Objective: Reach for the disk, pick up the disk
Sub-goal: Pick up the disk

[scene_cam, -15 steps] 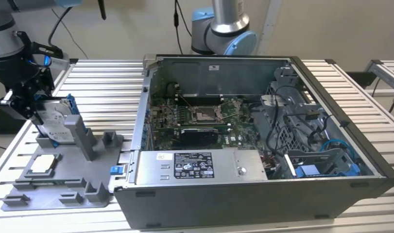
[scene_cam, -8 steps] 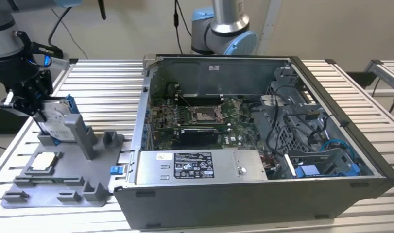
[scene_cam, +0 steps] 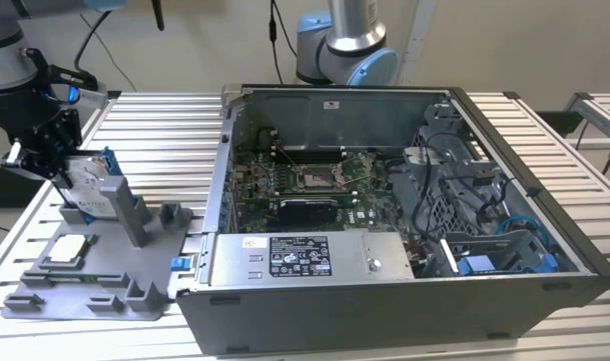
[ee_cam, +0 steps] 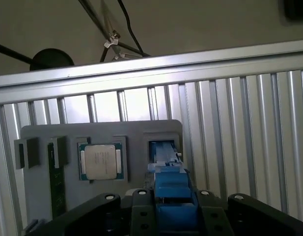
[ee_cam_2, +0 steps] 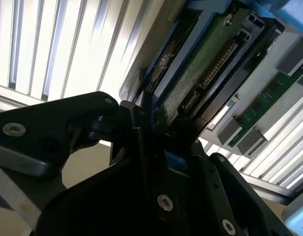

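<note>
1. The tool [scene_cam: 56, 159] hangs at the upper edge of the disk [scene_cam: 87, 179], at the exterior view's left of the open computer case [scene_cam: 385, 301]. It is clamped around that edge.
2. The step in hand looks like the grasp itself. To do it well, the tool should sit square on the disk's blue bracket [ee_cam: 172, 189], centred on the edge and not on one corner, so the flat body does not swing once lifted.
3. Seat it deep enough to bear on the bracket and the metal side, not on the green circuit face [ee_cam_2: 200, 73] with its row of contacts.
4. The disk stands on edge, slightly tilted, in a slot of the grey holder [scene_cam: 114, 259] on the slatted counter [scene_cam: 174, 143]. Grey posts [scene_cam: 122, 207] stand right beside it, so a lift along the slot's own line seems safest; a sideways pull could jam it.
5. The small square chip [ee_cam: 101, 161] lies flat in its own pocket of the holder [ee_cam: 117, 129], near the slot but apart from the disk, and should be left alone.
6. Relative to the tool: in both wrist views the disk's edge reaches into the tool [ee_cam_2: 151, 147], with the bracket lying in the middle of the tool [ee_cam: 173, 212].
</note>
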{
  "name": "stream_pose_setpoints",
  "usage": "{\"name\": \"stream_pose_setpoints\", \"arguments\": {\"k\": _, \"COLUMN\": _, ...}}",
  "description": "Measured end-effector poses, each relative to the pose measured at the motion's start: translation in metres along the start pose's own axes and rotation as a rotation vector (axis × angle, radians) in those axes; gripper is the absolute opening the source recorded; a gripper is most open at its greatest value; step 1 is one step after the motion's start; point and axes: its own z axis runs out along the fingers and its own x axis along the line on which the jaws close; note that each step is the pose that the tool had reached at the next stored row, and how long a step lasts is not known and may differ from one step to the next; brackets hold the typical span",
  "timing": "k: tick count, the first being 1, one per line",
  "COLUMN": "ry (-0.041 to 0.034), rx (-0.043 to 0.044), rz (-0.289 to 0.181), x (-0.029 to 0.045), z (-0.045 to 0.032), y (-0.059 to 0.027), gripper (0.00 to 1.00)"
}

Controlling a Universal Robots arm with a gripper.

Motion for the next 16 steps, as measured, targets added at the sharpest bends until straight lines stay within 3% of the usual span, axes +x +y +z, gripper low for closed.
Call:
{"name": "stream_pose_setpoints", "arguments": {"k": 5, "ry": 0.0000, "rx": 0.0000, "rz": 0.000, "x": 0.0000, "z": 0.0000, "y": 0.0000, "gripper": 0.00}}
{"name": "stream_pose_setpoints", "arguments": {"k": 8, "ry": 0.0082, "rx": 0.0014, "rz": 0.000, "x": -0.0001, "z": 0.0002, "y": 0.0000, "gripper": 0.00}}
{"name": "stream_pose_setpoints", "arguments": {"k": 13, "ry": 0.0049, "rx": 0.0007, "rz": 0.000, "x": -0.0001, "z": 0.0000, "y": 0.0000, "gripper": 0.00}}
{"name": "stream_pose_setpoints", "arguments": {"k": 15, "ry": 0.0196, "rx": 0.0026, "rz": 0.000, "x": -0.0001, "z": 0.0000, "y": 0.0000, "gripper": 0.00}}
{"name": "stream_pose_setpoints", "arguments": {"k": 16, "ry": 0.0230, "rx": 0.0032, "rz": 0.000, "x": 0.0000, "z": 0.0001, "y": 0.0000, "gripper": 0.00}}
